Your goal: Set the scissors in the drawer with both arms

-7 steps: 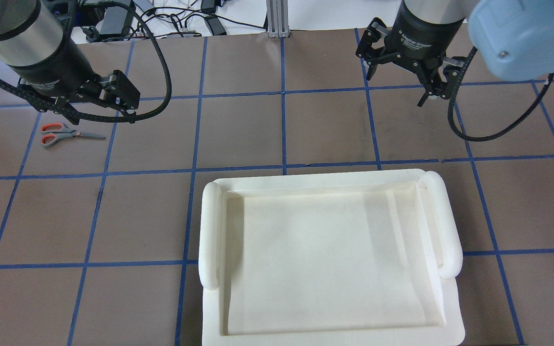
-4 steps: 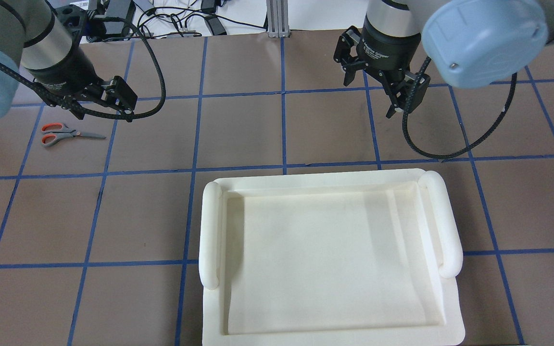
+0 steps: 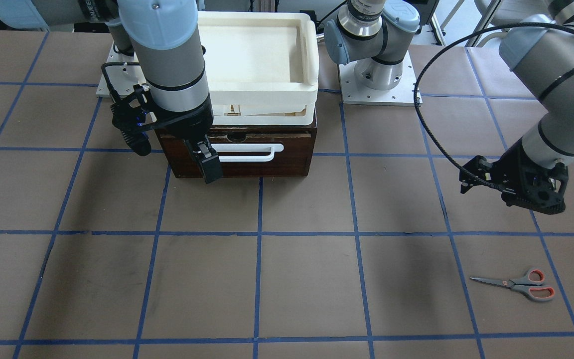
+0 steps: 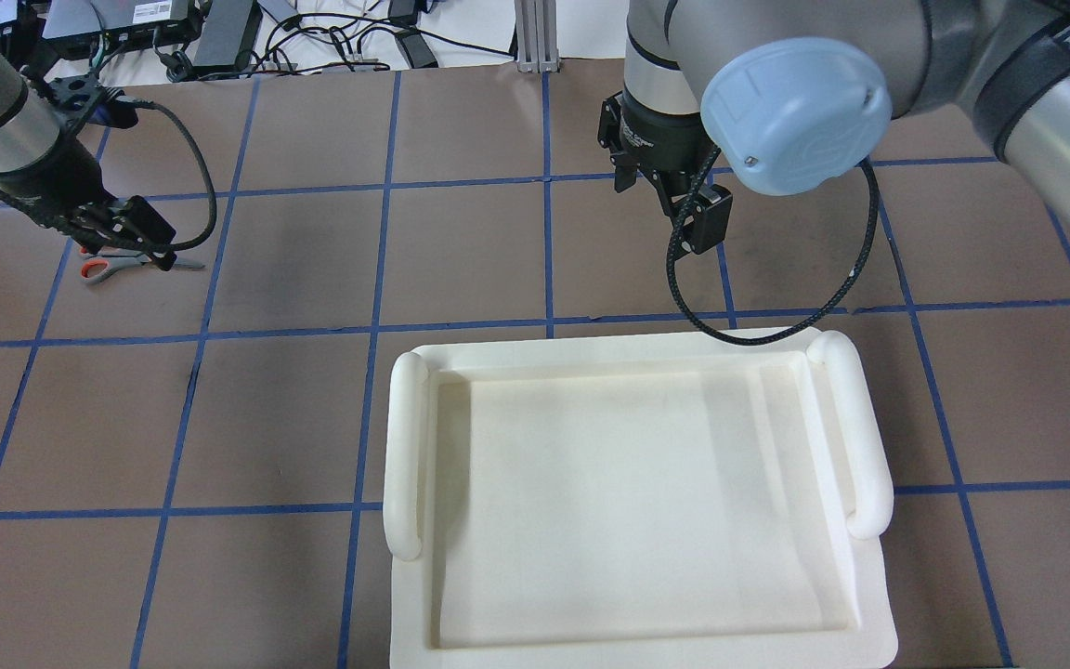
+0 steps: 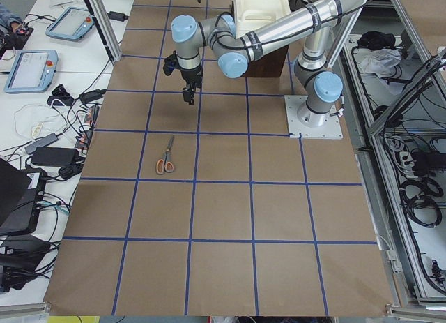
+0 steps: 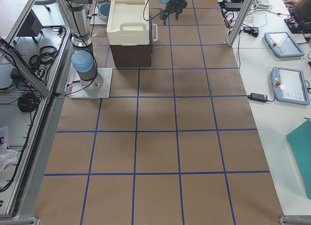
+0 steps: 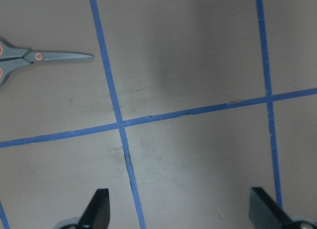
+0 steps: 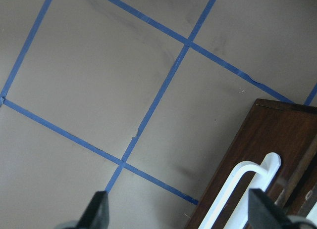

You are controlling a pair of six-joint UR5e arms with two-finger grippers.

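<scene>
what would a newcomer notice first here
Probably the big white tray sitting on the dark brown drawer by the robot's base, with the right gripper open in front of it. Then the small scissors lying alone on the table at the robot's left, the left gripper open nearby.

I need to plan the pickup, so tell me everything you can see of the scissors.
The scissors are a small pair: dark metal blades, shut, and grey handles with orange-red inner loops. They lie flat on the brown table cover, inside one blue-taped square on the robot's left, tips toward the table's middle. Nothing touches them; the open left gripper hangs off to one side.
</scene>
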